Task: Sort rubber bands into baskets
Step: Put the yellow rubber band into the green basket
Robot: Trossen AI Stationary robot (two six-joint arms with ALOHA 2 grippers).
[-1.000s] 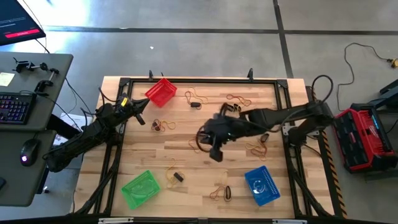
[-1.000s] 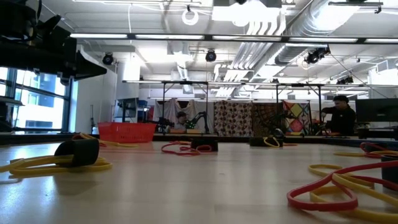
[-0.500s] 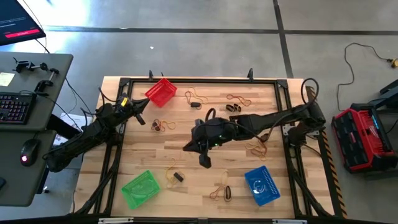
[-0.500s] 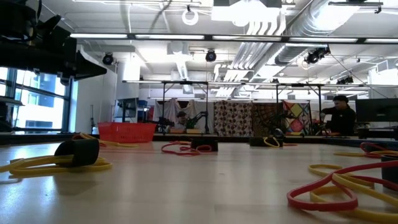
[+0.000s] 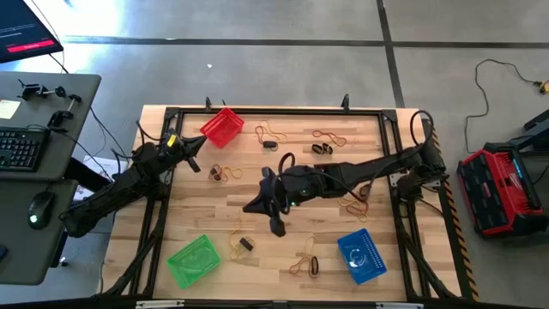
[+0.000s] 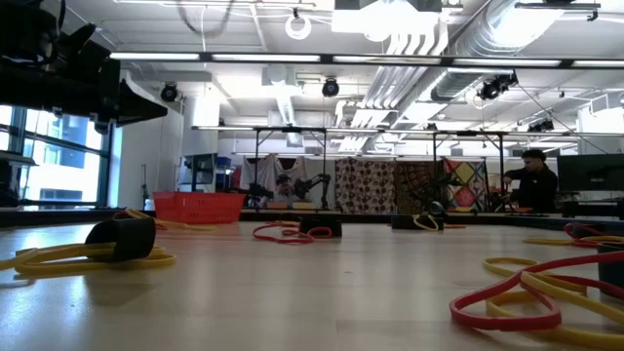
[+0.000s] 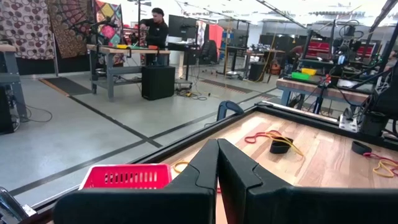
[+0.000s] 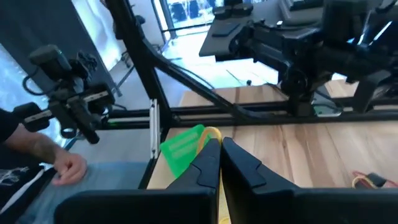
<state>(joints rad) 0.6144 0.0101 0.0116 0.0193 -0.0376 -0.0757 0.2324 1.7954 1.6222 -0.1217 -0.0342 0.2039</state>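
My right gripper [image 5: 262, 210] hangs above the table's middle, left of centre. It is shut on a tan-yellow rubber band [image 8: 211, 132] and looks toward the green basket [image 5: 194, 259], which also shows in the right wrist view [image 8: 181, 148]. The red basket [image 5: 222, 126] stands at the far left and the blue basket [image 5: 360, 255] at the near right. Yellow, reddish and black rubber bands [image 5: 329, 137] lie scattered flat on the wood. My left gripper [image 7: 217, 149] is shut and empty, waiting at the table's left edge [image 5: 190, 161]. My right gripper pinches the tan-yellow band between its two shut fingers. A short curve of the band [image 8: 212, 130] shows past the fingertips, and the rest is hidden by the fingers. The band is lifted clear of the table.
A black metal frame [image 5: 257, 112] runs around the tabletop. Loose bands [image 5: 356, 204] lie near the green basket [image 5: 240, 243], between the green and blue baskets [image 5: 307, 264] and beside my right arm. A person's hand [image 8: 65, 165] shows beyond the table's near side.
My right gripper has gone toward the table's left edge and a little toward its near edge, staying above the wood. My left arm has kept still.
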